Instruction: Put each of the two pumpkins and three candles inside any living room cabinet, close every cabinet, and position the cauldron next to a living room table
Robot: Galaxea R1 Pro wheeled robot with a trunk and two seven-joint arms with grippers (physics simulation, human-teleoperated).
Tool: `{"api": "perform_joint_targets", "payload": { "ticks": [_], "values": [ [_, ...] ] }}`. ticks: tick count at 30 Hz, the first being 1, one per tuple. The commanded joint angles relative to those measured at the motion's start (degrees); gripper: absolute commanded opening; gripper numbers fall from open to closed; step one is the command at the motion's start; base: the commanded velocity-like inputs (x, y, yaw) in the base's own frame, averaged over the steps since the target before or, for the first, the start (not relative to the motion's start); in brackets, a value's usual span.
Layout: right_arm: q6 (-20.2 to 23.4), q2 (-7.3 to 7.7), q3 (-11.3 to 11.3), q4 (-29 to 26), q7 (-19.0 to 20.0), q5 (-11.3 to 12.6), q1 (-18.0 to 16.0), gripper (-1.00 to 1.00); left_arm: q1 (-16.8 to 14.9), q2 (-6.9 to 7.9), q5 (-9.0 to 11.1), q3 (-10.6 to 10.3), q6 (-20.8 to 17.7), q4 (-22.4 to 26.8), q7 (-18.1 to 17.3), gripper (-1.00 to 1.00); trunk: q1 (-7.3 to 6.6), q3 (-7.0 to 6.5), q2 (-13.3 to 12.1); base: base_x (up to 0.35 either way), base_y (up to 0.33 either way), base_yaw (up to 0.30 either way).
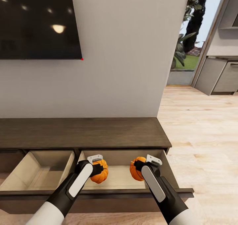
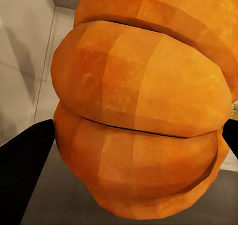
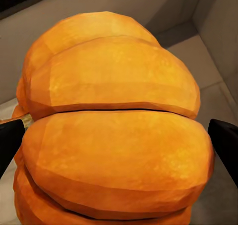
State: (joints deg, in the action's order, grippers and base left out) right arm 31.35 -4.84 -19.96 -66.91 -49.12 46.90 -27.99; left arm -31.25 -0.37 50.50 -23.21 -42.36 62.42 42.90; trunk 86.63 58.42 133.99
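From the head camera, two ribbed orange pumpkins are hanging over the right-hand of two open pale-wood drawers [image 1: 122,178] in the long dark brown cabinet [image 1: 82,132]. The left gripper [image 1: 98,169] is clamping one pumpkin [image 1: 100,172], the right gripper [image 1: 139,167] the other [image 1: 135,169].

The left wrist camera is showing its pumpkin [image 2: 144,111] wedged between both black fingers [image 2: 25,160].

The right wrist camera is showing its pumpkin [image 3: 114,131] likewise held between black fingers [image 3: 10,140].

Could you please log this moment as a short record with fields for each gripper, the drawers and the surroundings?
left gripper: shut on left pumpkin, over the right drawer
right gripper: shut on right pumpkin, over the same drawer
cabinet: two drawers pulled open
left drawer: no objects visible inside
right drawer: pale interior below both pumpkins
wall above: dark TV
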Motion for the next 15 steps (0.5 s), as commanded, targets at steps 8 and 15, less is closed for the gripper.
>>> {"api": "perform_joint_targets", "payload": {
  "ticks": [8, 15],
  "values": [
    [0.2, 0.0, -0.07, -0.07, -0.45, 0.32, -0.05, -1.0, -0.08, 0.04, 0.63, 0.53, -0.06, 0.11, 0.64, -1.0, -0.01, 0.05, 0.03, 0.0, 0.0, 0.0],
    [0.2, 0.0, -0.08, -0.07, -0.45, 0.35, -0.05, -1.0, -0.05, 0.03, 0.66, 0.02, -0.07, 0.14, 0.61, -1.0, -0.01, 0.05, 0.03, 0.055, 0.0, 0.0]
  ]
}}
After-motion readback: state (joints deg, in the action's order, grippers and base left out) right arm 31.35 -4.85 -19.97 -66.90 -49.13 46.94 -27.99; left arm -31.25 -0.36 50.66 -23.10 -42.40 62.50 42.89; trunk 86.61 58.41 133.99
